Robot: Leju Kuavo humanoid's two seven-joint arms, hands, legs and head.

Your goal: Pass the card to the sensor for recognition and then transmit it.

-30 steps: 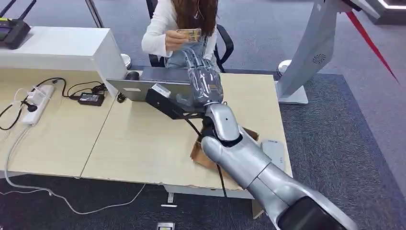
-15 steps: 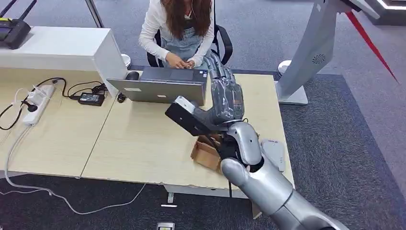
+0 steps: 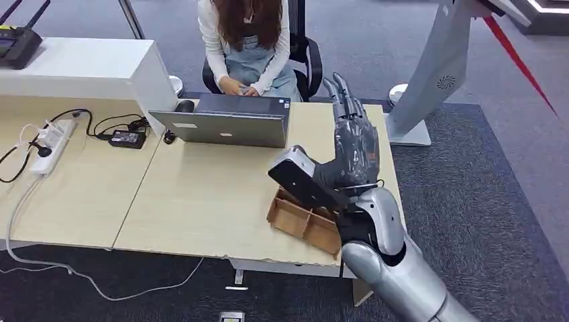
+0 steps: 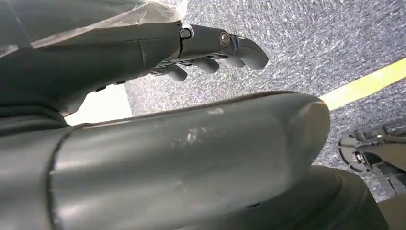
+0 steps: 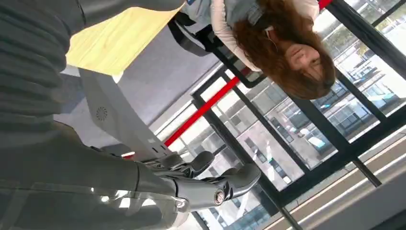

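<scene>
**A:** Start with what's closest to you. What are the hands doing?

**B:** Your right hand (image 3: 352, 144) stands upright at centre right of the head view. Its fingers (image 3: 342, 94) are spread and point to the top of the frame, and they pinch nothing. Your left hand (image 4: 210, 45) hangs over grey carpet (image 4: 311, 43), with its fingers loosely bent and apart, also empty.

**A:** And the card?

**B:** You won't find it in these pictures. It is in neither hand, and I can't tell whether it lies in the wooden tray (image 3: 295, 218). I can't give you its long axis either.

**A:** What's just below the right hand?

**B:** That tray, one only, divided into compartments. It sits on the bench (image 3: 201, 194) at lower centre, just under your wrist, and its long side runs toward the lower right.

**A:** Further out?

**B:** One laptop (image 3: 225, 127) at upper centre, with its lid back toward you. Behind it sits one person (image 3: 248, 33) at top centre, with both hands (image 3: 240, 87) low at the keyboard edge.

**A:** So which arm goes?

**B:** My judgement is the right. It's over the bench, and the tray lies below and to the left of its fingers. The person is up and to the left of them, well apart. Find the card before you move.
</scene>
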